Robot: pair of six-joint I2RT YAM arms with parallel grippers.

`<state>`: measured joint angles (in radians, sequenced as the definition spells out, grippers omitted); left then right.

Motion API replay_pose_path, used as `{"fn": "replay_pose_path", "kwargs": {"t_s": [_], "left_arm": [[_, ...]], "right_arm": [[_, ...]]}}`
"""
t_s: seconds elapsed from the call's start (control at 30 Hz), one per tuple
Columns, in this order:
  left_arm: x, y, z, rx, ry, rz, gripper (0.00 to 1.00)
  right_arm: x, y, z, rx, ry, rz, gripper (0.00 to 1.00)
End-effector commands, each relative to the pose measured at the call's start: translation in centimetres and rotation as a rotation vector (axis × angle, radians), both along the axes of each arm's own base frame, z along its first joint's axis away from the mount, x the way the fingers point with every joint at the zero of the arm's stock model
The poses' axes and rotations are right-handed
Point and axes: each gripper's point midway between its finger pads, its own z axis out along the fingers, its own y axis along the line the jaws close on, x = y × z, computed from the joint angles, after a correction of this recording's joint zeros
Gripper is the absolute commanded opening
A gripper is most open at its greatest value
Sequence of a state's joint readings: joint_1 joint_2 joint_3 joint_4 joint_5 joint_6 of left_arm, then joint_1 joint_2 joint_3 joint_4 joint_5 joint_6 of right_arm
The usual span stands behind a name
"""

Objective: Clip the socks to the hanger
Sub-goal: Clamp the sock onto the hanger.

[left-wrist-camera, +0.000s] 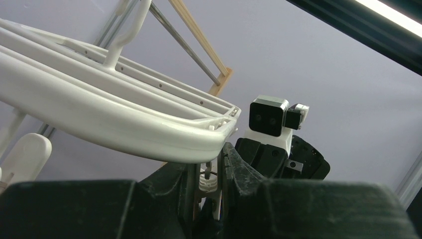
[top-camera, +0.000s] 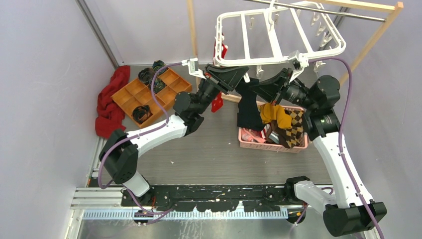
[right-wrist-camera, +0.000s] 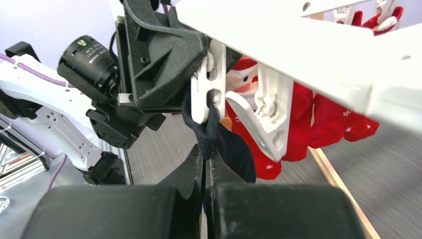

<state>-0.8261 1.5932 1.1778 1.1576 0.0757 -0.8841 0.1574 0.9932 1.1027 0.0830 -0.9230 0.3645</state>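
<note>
Presently itemised: claws, two. My left claw (left-wrist-camera: 209, 169) is pinched on one clip (right-wrist-camera: 208, 84) under the near rail of the hanger (top-camera: 278, 37), pressing its tabs, I judge, so the lower mouth gapes for fabric. My right claw (right-wrist-camera: 205, 154) is clamped tight on the black sock (right-wrist-camera: 209, 132), one only, gripped just below the cuff so that the cuff stands up into that clip's mouth while the rest hangs down toward the table. Hanger, one, white, hooked on the wooden rack (top-camera: 378, 30) so both claws can work from beneath. Red festive socks (right-wrist-camera: 298, 124) already pegged on it, at least two; the exact number is hidden. Basket (top-camera: 268, 145), one, pink, set below the hanger within my right arm's reach, holding one mustard-yellow sock (top-camera: 273, 113) and one argyle sock (top-camera: 293, 124), neither yet clipped. Spare clips: many, too small to count.
</note>
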Motion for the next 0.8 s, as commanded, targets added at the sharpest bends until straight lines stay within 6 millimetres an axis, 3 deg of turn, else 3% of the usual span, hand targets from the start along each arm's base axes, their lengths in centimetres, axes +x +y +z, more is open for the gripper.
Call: {"fn": "replay_pose_path", "kwargs": {"t_s": [0.0, 0.17, 0.53, 0.6, 0.77], "left_arm": [[-0.5, 1.3, 2.8, -0.057, -0.08, 0.032, 0.0], [-0.4, 1.6, 2.9, -0.051, -0.093, 0.051, 0.0], [-0.4, 1.4, 2.8, -0.047, -0.089, 0.041, 0.04], [-0.4, 1.5, 3.0, -0.054, -0.084, 0.038, 0.11], [-0.4, 1.9, 3.0, -0.066, -0.062, 0.044, 0.43]], "right_arm": [[-1.6, -0.1, 3.7, 0.026, -0.108, 0.025, 0.01], [-2.0, 0.1, 3.5, 0.018, -0.075, 0.054, 0.01], [-0.4, -0.5, 3.1, 0.017, -0.031, -0.019, 0.01], [-0.3, -0.5, 2.9, 0.011, -0.025, -0.022, 0.01], [-0.2, -0.5, 2.8, 0.008, -0.021, -0.027, 0.01]]}}
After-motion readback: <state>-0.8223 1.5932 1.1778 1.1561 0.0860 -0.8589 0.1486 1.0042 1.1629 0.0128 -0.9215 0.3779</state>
